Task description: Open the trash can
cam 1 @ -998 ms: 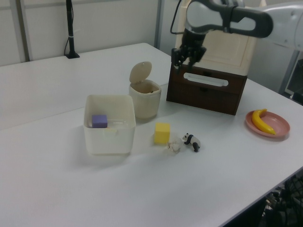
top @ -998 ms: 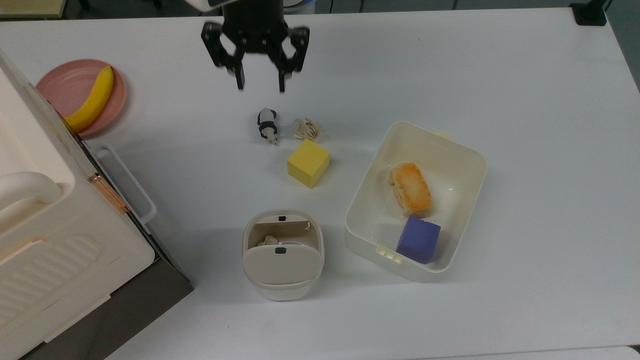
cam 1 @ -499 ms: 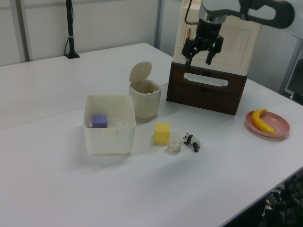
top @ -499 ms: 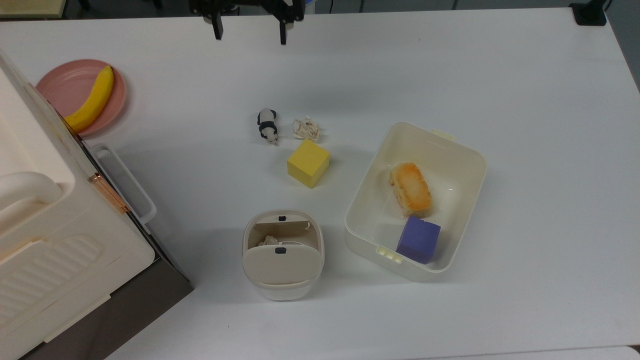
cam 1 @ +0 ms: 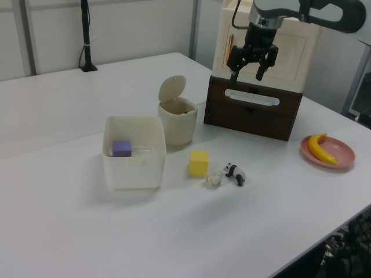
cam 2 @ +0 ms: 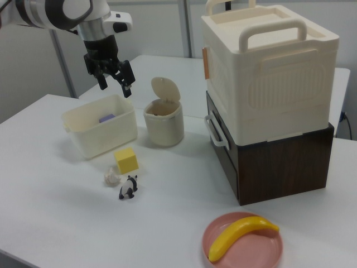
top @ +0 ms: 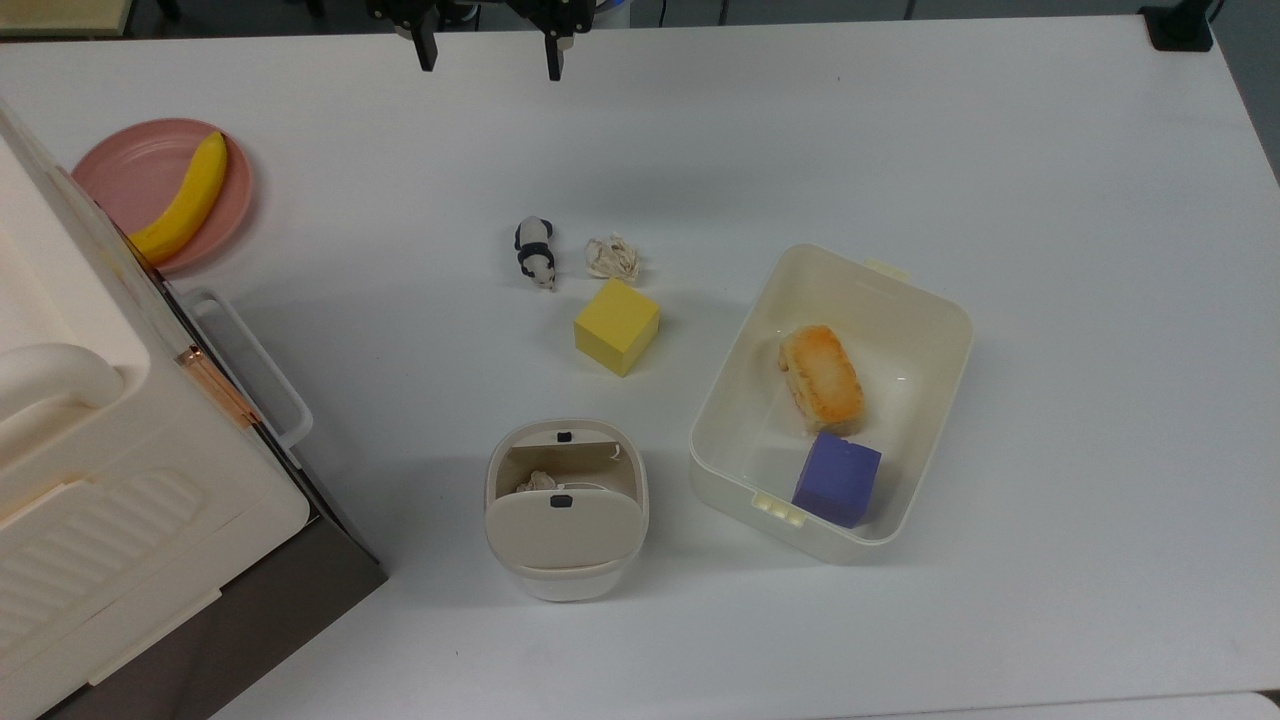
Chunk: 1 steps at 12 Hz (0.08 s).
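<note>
The trash can (top: pixel 566 583) is a small cream-white bin near the table's front in the top view. Its beige lid (top: pixel 562 532) stands tilted up on its hinge, and crumpled paper (top: pixel 540 481) shows inside. A black button (top: pixel 564 437) sits at its rim. The trash can (cam 1: pixel 177 124) also shows its raised lid (cam 1: pixel 172 88) in the left view, as does the trash can (cam 2: pixel 164 125) in the right view. My gripper (top: pixel 490 55) hangs open and empty, high above the table and far from the bin. It appears as gripper (cam 1: pixel 248 70) and gripper (cam 2: pixel 115 88).
A lidless cream tub (top: pixel 935 310) holds a bread piece (top: pixel 822 378) and a purple cube (top: pixel 838 479). A yellow cube (top: pixel 616 326), paper ball (top: pixel 613 257) and panda toy (top: pixel 534 252) lie mid-table. A banana (top: pixel 183 200) rests on a pink plate (top: pixel 120 160). A ribbed white box (cam 2: pixel 270 72) tops a brown drawer unit (cam 2: pixel 279 162).
My gripper has risen and drawn back toward the top view's upper edge, and its fingers have spread wider. The trash can's lid has stayed up throughout.
</note>
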Tool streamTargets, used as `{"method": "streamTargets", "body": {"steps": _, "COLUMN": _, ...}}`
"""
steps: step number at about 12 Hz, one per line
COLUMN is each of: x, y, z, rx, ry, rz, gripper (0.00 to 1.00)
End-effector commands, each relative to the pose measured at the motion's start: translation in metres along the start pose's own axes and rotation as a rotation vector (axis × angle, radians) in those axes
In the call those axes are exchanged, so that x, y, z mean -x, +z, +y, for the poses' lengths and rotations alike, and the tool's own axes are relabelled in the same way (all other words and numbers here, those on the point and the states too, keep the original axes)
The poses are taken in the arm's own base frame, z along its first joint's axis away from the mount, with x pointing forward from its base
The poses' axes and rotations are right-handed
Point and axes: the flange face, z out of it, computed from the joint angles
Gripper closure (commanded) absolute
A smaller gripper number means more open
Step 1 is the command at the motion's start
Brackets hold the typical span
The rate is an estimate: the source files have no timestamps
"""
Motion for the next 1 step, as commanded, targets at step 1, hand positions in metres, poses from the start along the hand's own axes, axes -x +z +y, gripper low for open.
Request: {"method": "streamTargets", "body": {"steps": 1, "x": 0.0097, "y": -0.0034, "z": 0.0025, "rx": -0.026, "ry": -0.018, "rz": -0.017, "gripper": 0.00}}
